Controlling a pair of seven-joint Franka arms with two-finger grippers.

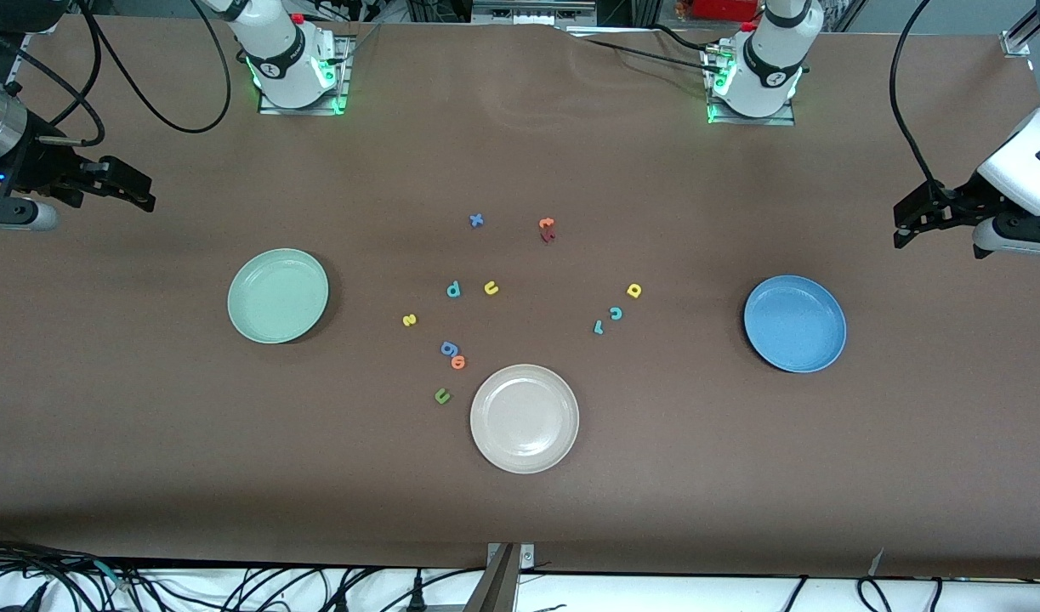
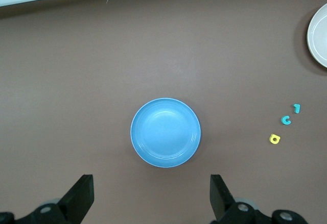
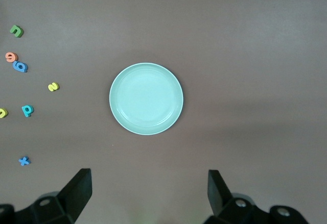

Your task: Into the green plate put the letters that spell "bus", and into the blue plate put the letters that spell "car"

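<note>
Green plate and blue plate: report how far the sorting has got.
Nothing is done: the green plate and blue plate hold no letters. Nothing is in hand; the left hand and right hand wait open. All the letters remain.

Matt brown table (image 1: 741,476), cloth-like. Green plate (image 1: 277,295), blue plate (image 1: 795,323), beige plate (image 1: 524,417): smooth, faint sheen, plastic-looking. Letters look matt foam. Grippers matt black.
</note>
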